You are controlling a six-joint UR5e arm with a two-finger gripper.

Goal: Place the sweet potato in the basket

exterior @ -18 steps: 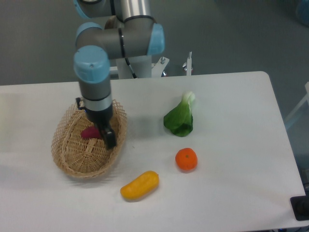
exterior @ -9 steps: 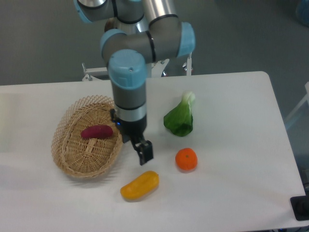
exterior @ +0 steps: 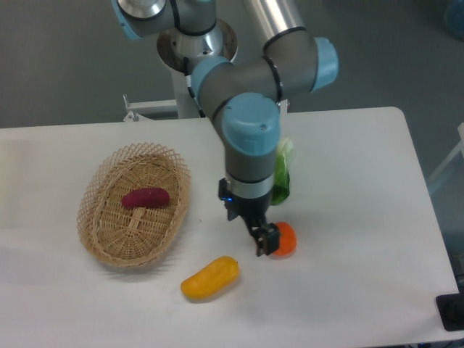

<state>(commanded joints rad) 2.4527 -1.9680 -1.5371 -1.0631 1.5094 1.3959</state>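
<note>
The magenta-purple sweet potato (exterior: 146, 197) lies inside the tan wicker basket (exterior: 109, 243) at the left of the table, resting on its woven floor. My gripper (exterior: 265, 241) hangs well to the right of the basket, over the table next to the round orange fruit. Its dark fingers hold nothing that I can see. From this angle the gap between the fingers does not show, so whether they stand open or shut is unclear.
A round orange fruit (exterior: 285, 238) sits partly behind the gripper. A yellow-orange oblong vegetable (exterior: 209, 278) lies near the front. A leafy green vegetable (exterior: 281, 174) is half hidden behind the arm. The table's right edge is at the far right.
The arm has swung right, from over the basket to beside the orange fruit. The sweet potato has stayed in the basket, free of the gripper.
</note>
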